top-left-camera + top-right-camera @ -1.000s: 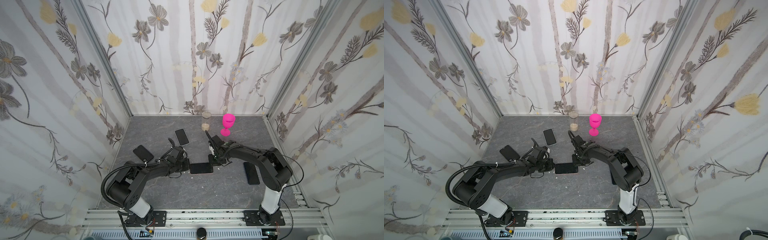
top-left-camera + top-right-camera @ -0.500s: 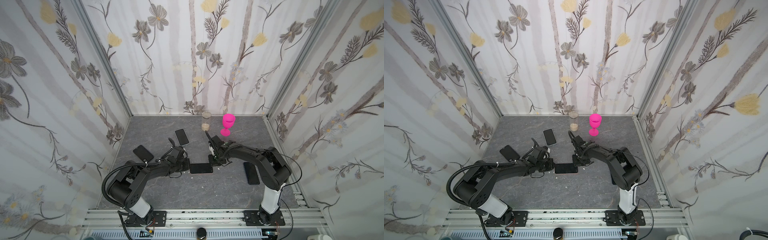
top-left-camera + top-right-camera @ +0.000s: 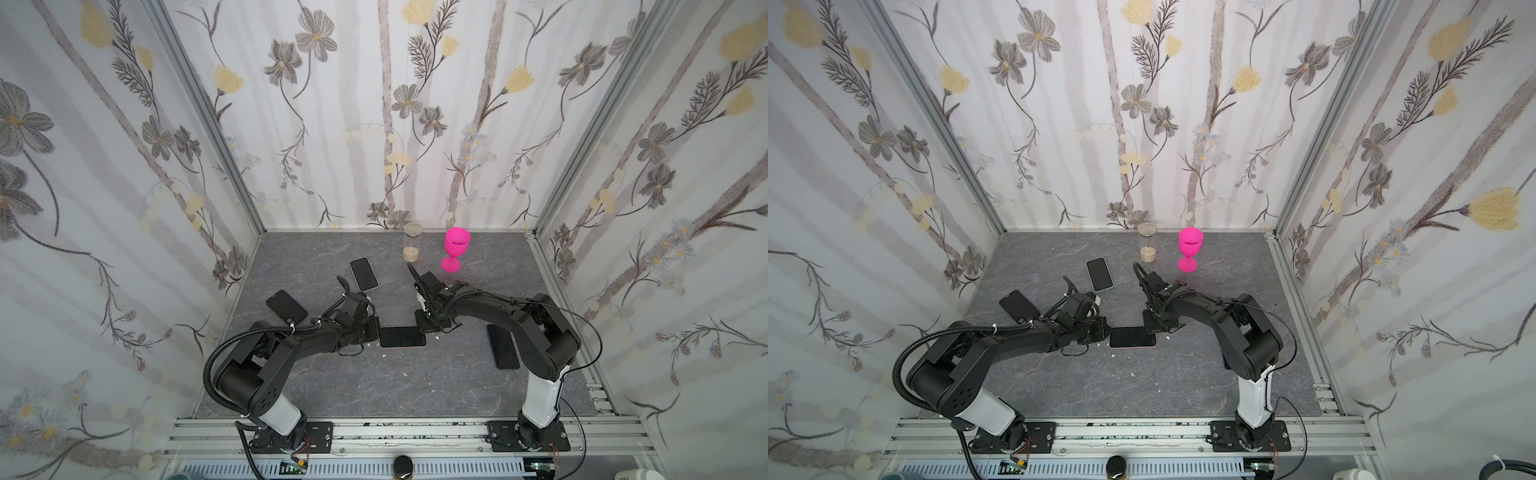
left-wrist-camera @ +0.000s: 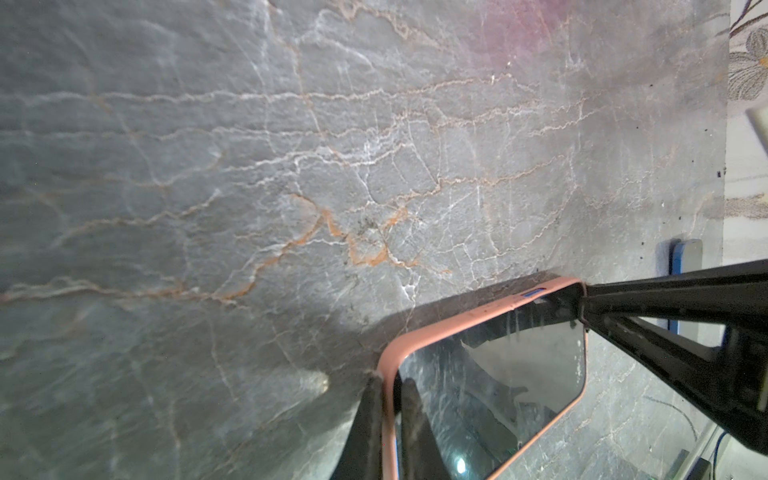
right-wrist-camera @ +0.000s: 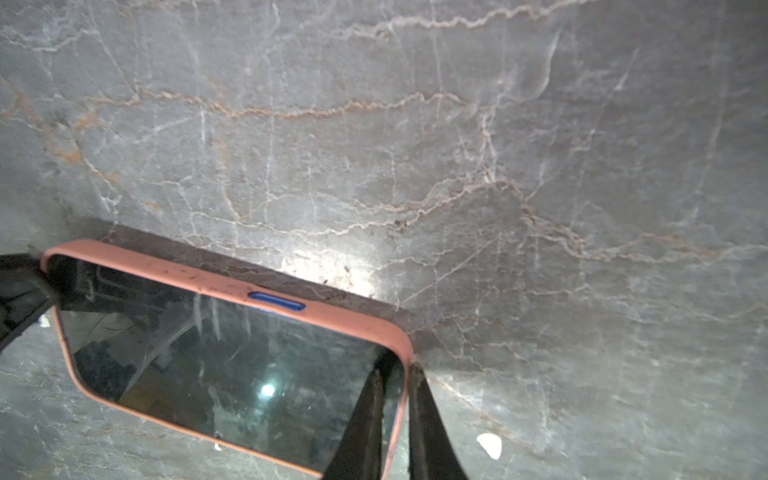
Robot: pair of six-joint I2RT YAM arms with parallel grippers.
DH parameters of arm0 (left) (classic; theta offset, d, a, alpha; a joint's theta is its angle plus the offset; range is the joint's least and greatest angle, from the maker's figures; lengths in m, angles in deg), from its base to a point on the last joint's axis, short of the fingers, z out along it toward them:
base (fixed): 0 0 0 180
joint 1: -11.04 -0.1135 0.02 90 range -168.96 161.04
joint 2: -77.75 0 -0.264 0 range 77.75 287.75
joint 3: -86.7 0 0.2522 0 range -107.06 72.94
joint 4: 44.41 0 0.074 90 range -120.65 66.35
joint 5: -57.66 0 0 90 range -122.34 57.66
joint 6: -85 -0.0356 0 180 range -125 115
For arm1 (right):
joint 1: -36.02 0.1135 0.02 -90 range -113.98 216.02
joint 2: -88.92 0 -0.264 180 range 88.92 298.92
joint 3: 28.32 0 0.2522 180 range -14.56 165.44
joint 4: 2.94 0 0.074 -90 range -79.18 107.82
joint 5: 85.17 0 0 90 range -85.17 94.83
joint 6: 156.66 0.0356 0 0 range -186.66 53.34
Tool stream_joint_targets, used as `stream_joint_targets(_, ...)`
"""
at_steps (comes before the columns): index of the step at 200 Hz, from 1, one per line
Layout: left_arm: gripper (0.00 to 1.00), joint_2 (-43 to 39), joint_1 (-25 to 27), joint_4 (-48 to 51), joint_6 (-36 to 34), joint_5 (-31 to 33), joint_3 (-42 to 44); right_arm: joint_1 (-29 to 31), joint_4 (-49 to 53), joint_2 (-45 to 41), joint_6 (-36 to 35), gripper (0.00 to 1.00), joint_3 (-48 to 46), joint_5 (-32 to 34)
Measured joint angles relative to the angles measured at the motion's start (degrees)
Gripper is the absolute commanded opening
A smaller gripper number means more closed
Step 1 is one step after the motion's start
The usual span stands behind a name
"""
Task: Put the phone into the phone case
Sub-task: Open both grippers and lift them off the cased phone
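The phone (image 3: 402,336) (image 3: 1132,337) lies screen up at mid-table, seated in the salmon-pink phone case (image 4: 457,324) (image 5: 187,274). Its dark glass (image 4: 498,374) (image 5: 232,357) fills the case's frame. My left gripper (image 3: 377,330) (image 4: 390,386) is shut on the rim of the case's left short end, one finger on the glass side and one outside. At the opposite short end, my right gripper (image 3: 424,326) (image 5: 397,382) pinches the rim the same way. In the left wrist view, the right fingers (image 4: 623,299) show at the case's far corner.
Another phone (image 3: 364,274) lies behind the left gripper, and a black one (image 3: 286,306) rests near the left wall. A dark one (image 3: 503,347) lies under the right arm. A pink goblet (image 3: 456,249) and a clear tube (image 3: 412,248) stand at the back. Small white crumbs dot the table.
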Motion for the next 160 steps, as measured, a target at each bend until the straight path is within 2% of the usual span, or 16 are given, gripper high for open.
stream_joint_targets(45,0.12,-5.88,-0.22,3.74,-2.4,3.02,-6.27,2.03,2.12,-5.92,-3.17,0.22,4.17,1.44)
stream_joint_targets(66,0.17,-11.1,-0.7,6.56,-4.81,5.64,-9.22,3.28,0.61,-10.97,-6.25,0.23,6.69,2.58)
stream_joint_targets(88,0.25,-18.75,-0.9,8.61,-7.91,8.63,-11.37,4.44,-1.95,-17.18,-10.95,0.29,6.14,4.76)
stream_joint_targets(112,0.32,-27.36,-0.96,10.49,-12.22,11.5,-11.58,5.49,-7.89,-25.83,-17.84,0.4,1.2,6.27)
stream_joint_targets(130,0.46,-33.48,-1.18,10.64,-16.28,13.97,-10.67,5.81,-13.77,-31.56,-23.5,0.53,-4.24,6.14)
stream_joint_targets(140,0.51,-36.26,-1.22,10.8,-18.45,15.19,-9.57,5.92,-16.48,-34.32,-26.84,0.58,-7.52,5.66)
stream_joint_targets(149,0.56,-39.26,-1.25,10.49,-21.16,16.24,-7.76,5.9,-19.08,-37.05,-30.95,0.66,-11.04,4.28)
stream_joint_targets(160,0.61,-42.16,-1.27,10.64,-24.35,16.83,-5.25,5.9,-21.88,-39.19,-35.28,0.7,-14.53,2.91)
